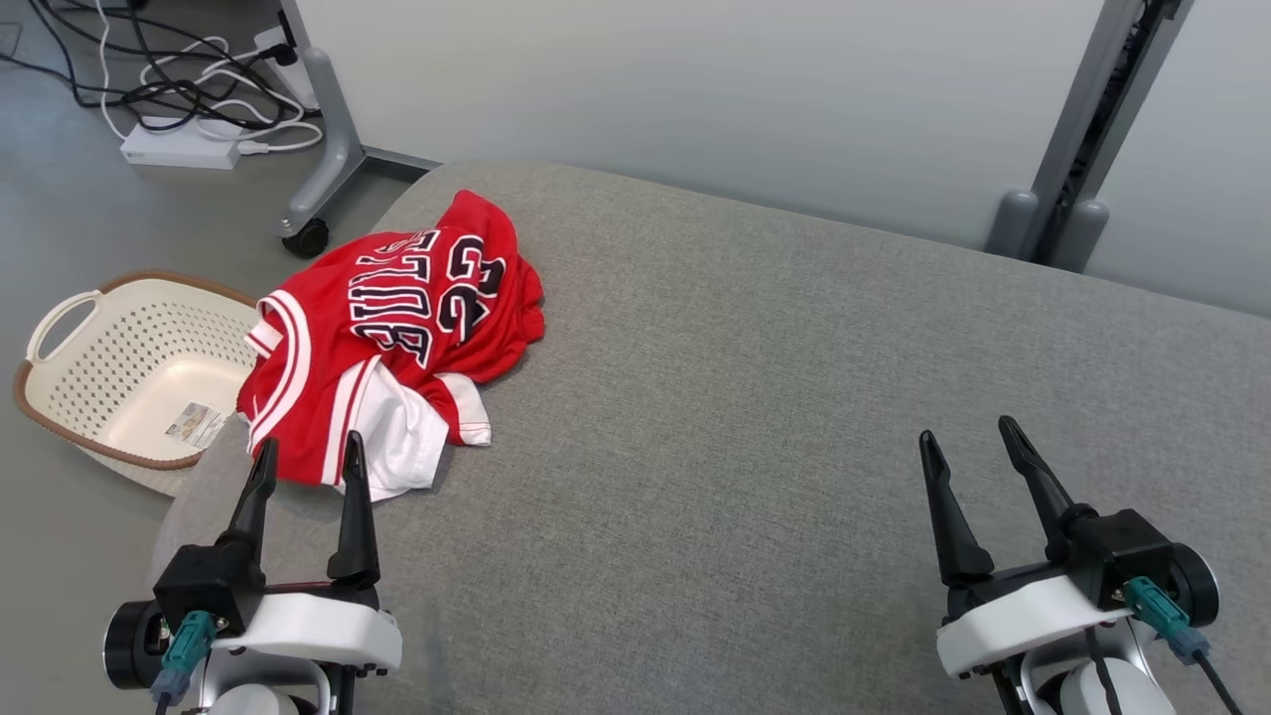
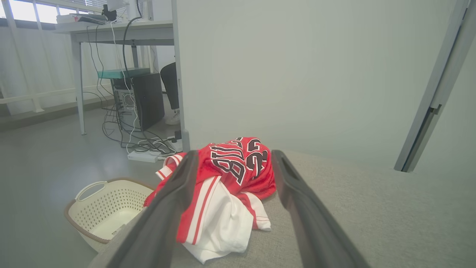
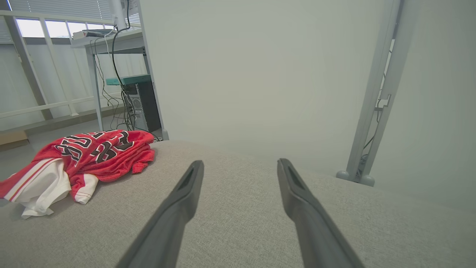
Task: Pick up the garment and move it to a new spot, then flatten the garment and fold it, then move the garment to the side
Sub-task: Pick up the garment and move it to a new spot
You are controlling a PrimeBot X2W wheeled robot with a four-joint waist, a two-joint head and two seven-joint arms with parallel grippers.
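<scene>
The red jersey [image 1: 397, 318] lay crumpled left of centre in the head view, by the left edge of the grey cushion [image 1: 745, 397], running lower left to upper right. The left pincer [image 1: 310, 442], wide and empty, pointed straight at its near edge from just below. The right pincer [image 1: 967, 430], equally wide and empty, stood well apart at lower right.

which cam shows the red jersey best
Head view: the crumpled jersey shows almost whole, from above. Left wrist view has it close, partly behind a finger; right wrist view catches it side-on, far left.
</scene>
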